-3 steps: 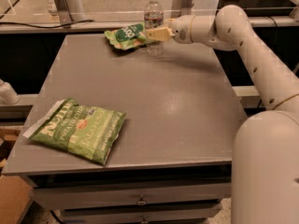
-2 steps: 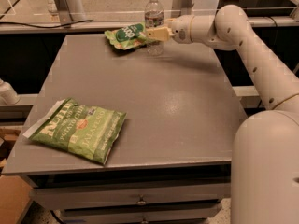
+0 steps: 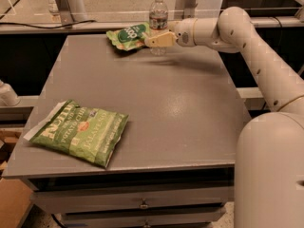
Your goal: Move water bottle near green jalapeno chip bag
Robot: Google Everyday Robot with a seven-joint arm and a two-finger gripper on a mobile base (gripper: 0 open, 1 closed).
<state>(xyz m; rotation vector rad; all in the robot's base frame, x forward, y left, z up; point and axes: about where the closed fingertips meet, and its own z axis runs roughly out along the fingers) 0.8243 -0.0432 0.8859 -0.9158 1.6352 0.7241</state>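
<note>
The water bottle (image 3: 158, 14) is a small clear bottle with a white cap and a dark label band. It stands upright at the far edge of the grey table (image 3: 156, 108). The other chip bag (image 3: 127, 35), small and light green with a dark round logo, lies just left of the bottle, touching or nearly touching it. My gripper (image 3: 155, 40) reaches in from the right and sits at the bottle's lower half, in front of it, with its tip by the bag's right edge. The bottle's base is partly hidden behind it.
A larger flat green bag lettered "JALAPENO" (image 3: 78, 132) lies at the table's near left. My white arm (image 3: 247, 42) spans the far right side of the table. A metal frame and rail (image 3: 66, 4) run behind the far edge. Drawers sit under the tabletop.
My gripper has opened; the bottle and the small bag keep their places at the far edge.
</note>
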